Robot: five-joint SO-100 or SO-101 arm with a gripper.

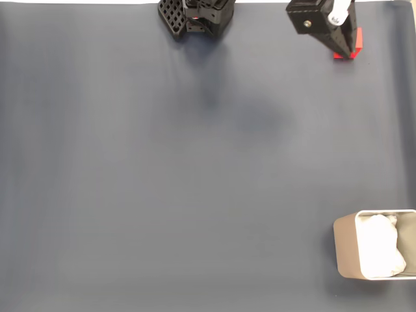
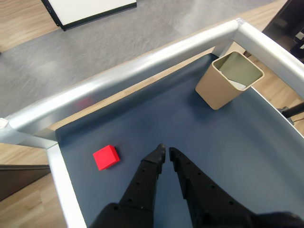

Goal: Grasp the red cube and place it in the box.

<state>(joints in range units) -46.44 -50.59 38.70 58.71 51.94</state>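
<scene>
The desk (image 2: 199, 142) under me is a wide dark mat, bare across its middle, so the carry to the box should be free of obstacles. In the wrist view a pale metal frame (image 2: 142, 61) runs along the far side and down the left side of the mat, meeting in a corner. The box (image 2: 223, 90) stands well apart from me at the upper right, near the frame, open side up; in the fixed view it sits at the lower right edge (image 1: 346, 250) with white lining inside.

My gripper (image 2: 167, 152) hangs over the mat with its 2 fingers nearly together, holding nothing. The red cube (image 2: 105, 157) lies on the mat just beside my tips, to the left in the wrist view, close to the left side of the frame.

I judge the step in hand is the approach. I should spread my fingers, shift left until the cube sits between them, then lower squarely over 2 flat faces. The frame leaves little room left of the cube, so my outer finger must come down on the mat side of the frame.
</scene>
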